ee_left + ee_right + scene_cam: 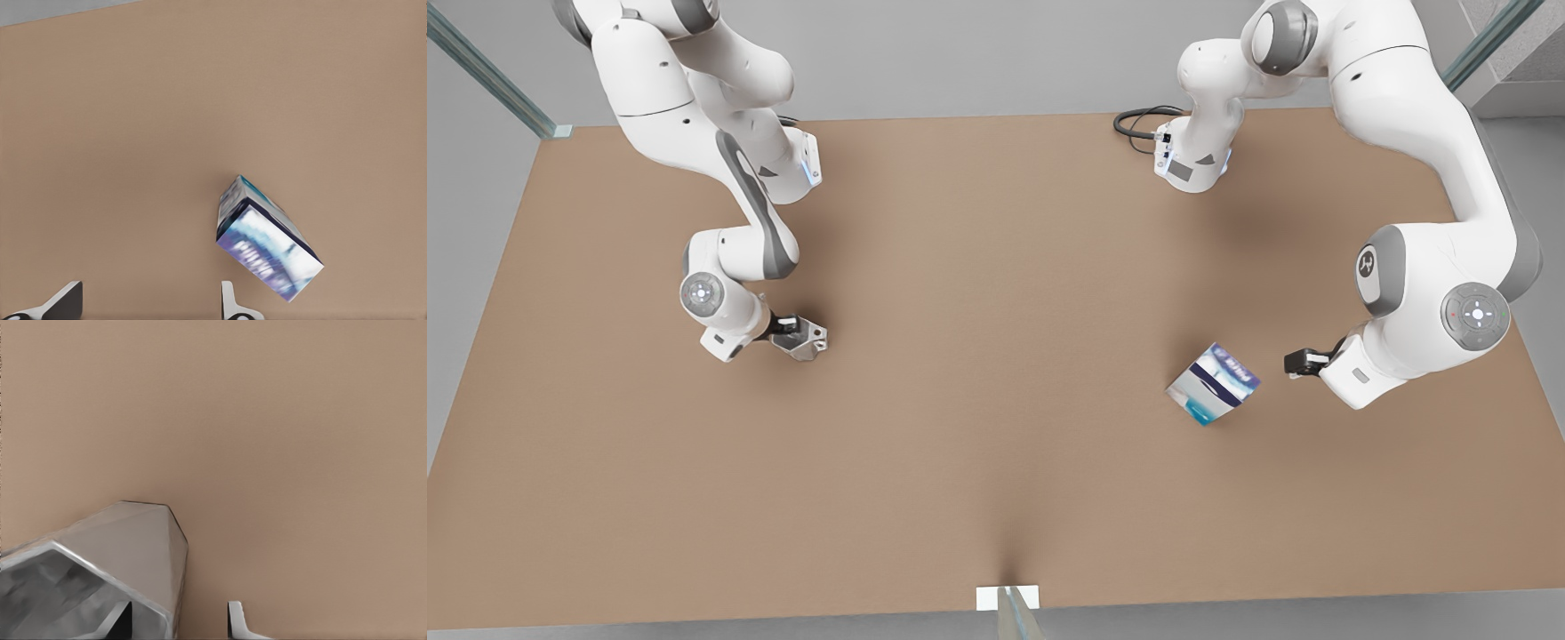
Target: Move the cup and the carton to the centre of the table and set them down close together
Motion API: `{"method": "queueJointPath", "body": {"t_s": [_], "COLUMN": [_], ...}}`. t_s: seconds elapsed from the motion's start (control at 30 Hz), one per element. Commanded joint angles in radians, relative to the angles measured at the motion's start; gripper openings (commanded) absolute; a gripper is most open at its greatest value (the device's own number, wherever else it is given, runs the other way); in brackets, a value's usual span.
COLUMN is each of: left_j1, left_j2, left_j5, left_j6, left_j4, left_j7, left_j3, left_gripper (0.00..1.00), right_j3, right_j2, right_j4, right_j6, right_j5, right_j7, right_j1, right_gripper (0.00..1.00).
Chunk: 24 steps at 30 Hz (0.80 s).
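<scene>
Altogether there are two arms, one cup [805, 339], one carton [1214, 383] and one table [996, 498] carrying them.

From the front view, the cup sits on the table toward the front view's left, about midway between the far and near long edges. The carton lies toward the front view's right, turned at an angle, a little nearer the near long edge, which carries a small white tab [1008, 597]. Cup and carton are well apart, with bare tabletop between them at the centre. A black cable [1138, 123] loops at the far edge.

The right gripper [793, 331] is at the cup. The right wrist view gives what the front view cannot: one finger reaches inside the cup's [100, 577] open mouth and the other stands outside its wall, so the fingers straddle the rim with the wall between them. They are not pressing on the wall.

The left gripper [1303, 362] is just beside the carton, on the side toward the front view's right, not touching it. In the left wrist view its two fingertips [230, 301] stand spread wide over bare table, and the carton [267, 241] lies ahead of them, off to one side, showing its blue and white printed face and a dark band.
</scene>
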Motion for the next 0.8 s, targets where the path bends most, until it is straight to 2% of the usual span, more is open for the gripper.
{"method": "queueJointPath", "body": {"t_s": [0.0,0.53,0.77], "left_j1": [0.000,0.000,0.000], "left_j2": [0.000,0.005,0.003], "left_j5": [-0.001,-0.002,-0.001], "left_j6": [0.000,0.003,0.003], "left_j4": [0.000,0.003,0.006], "left_j7": [0.000,0.000,0.000], "left_j3": [0.000,-0.002,0.000], "left_gripper": [1.00,1.00,1.00], "right_j3": [0.001,0.002,0.010], "right_j2": [0.000,0.003,0.037], "right_j4": [0.000,0.022,0.101], "right_j6": [-0.002,-0.009,-0.020], "right_j5": [0.000,0.000,0.002], "right_j7": [0.000,0.000,0.001], "right_j1": [0.000,0.004,0.026], "right_gripper": [0.21,0.21,0.21]}}
